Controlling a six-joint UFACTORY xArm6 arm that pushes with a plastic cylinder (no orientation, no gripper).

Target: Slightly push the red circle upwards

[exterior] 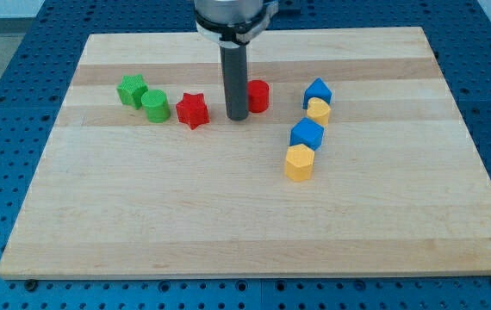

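The red circle (258,96) stands on the wooden board (254,215) above the middle, partly hidden on its left side by my rod. My tip (237,117) rests on the board just left of and slightly below the red circle, touching or nearly touching it. A red star (192,109) lies a little to the left of my tip.
A green star (131,89) and a green circle (155,106) sit at the view's left. To the right stand a blue block (317,90), a yellow block (318,110), a blue cube (307,134) and a yellow hexagon (299,162) in a column.
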